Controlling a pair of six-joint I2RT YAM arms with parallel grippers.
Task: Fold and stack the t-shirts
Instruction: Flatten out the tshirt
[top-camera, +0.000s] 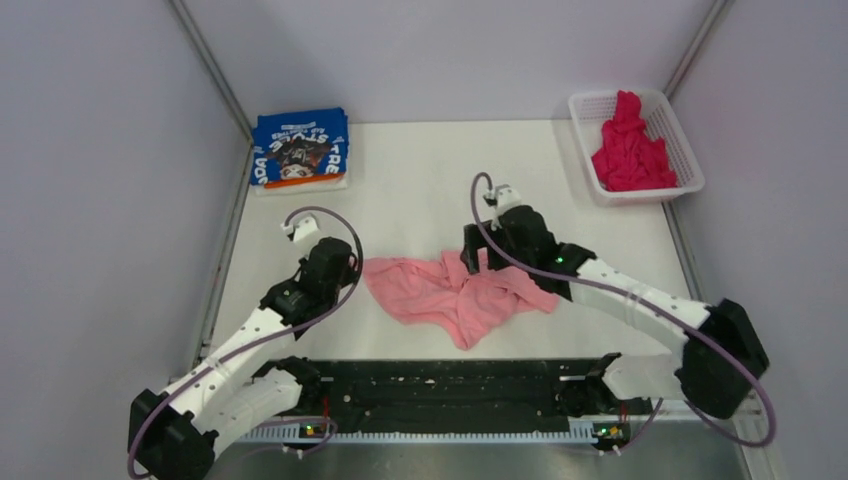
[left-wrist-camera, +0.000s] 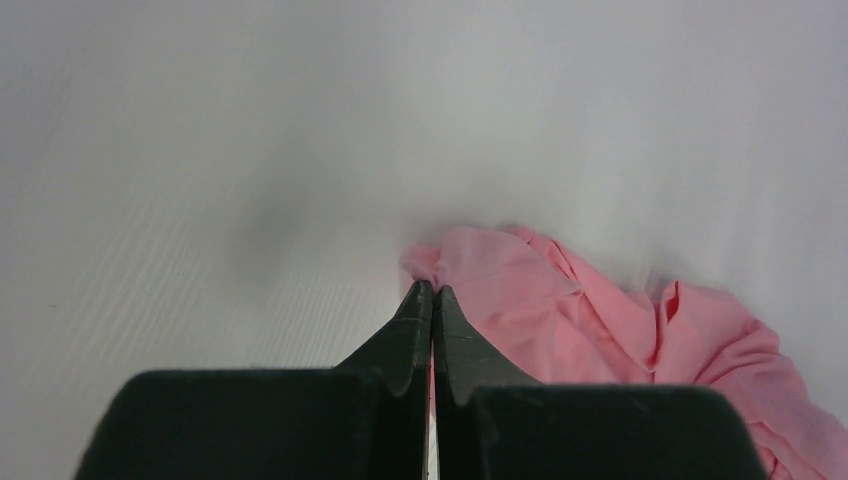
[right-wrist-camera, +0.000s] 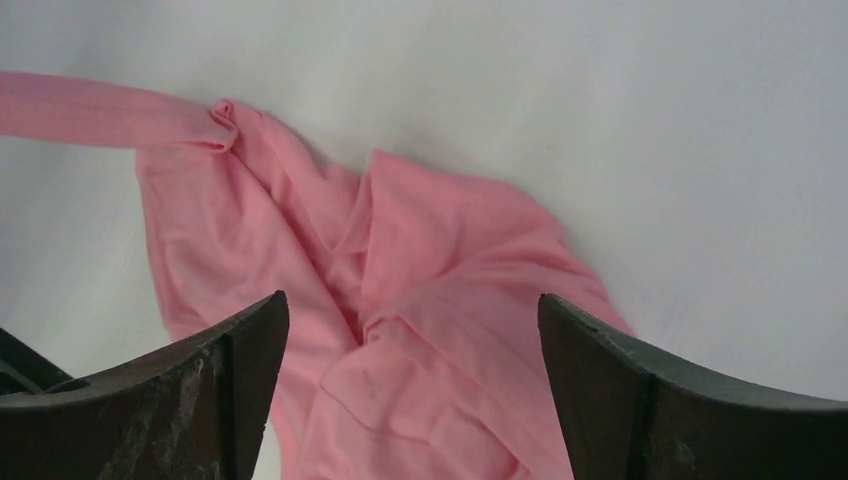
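Top external view: crumpled light pink cloth t-shirt lies on the white worktop between both arms, long axis left-right; left gripper pinches its left corner, right gripper hangs spread above its middle.

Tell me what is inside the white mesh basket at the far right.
A crumpled magenta t-shirt lies in the middle of the basket, with empty space around it. Anything beneath the shirt is covered.

Pale grey walls, white table, soft even light
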